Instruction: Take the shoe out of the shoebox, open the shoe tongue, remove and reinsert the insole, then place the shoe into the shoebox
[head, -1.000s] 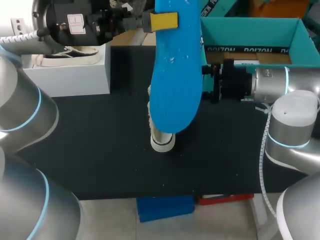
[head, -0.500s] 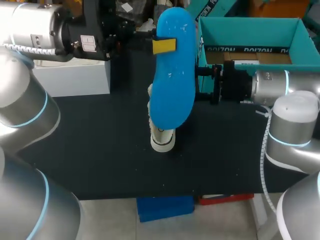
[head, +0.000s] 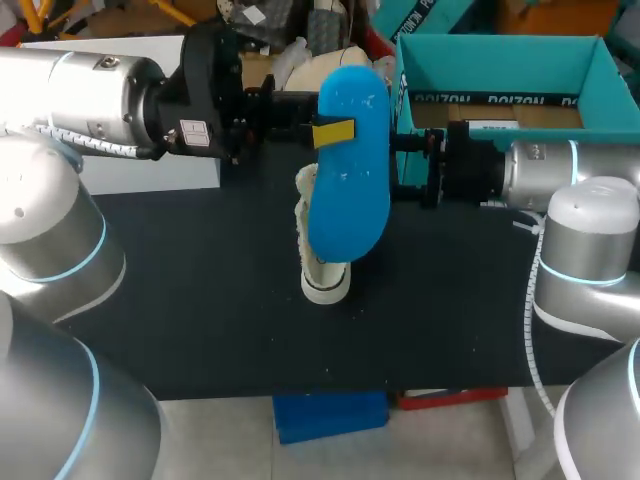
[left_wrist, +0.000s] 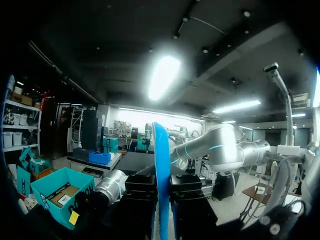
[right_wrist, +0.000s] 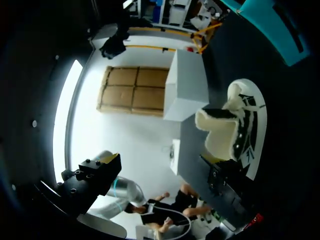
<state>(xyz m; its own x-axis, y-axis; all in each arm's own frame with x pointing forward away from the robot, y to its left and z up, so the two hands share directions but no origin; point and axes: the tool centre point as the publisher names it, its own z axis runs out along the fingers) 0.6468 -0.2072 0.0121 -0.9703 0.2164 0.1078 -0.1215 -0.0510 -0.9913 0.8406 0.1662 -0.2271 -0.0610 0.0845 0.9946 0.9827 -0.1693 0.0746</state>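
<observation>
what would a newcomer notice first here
The bright blue insole, held up over the middle of the black table by the left gripper. Below it is a white shoe, and an open teal shoebox sits at the table's far right.

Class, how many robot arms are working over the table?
2. The left arm comes in from the left, with the left claw shut on the blue insole; the right arm comes in from the right, ending by the white shoe. None appears hidden.

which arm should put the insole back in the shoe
Left: its fingers grip the flat blue insole over the white shoe; the right arm sits low beside it.
</observation>
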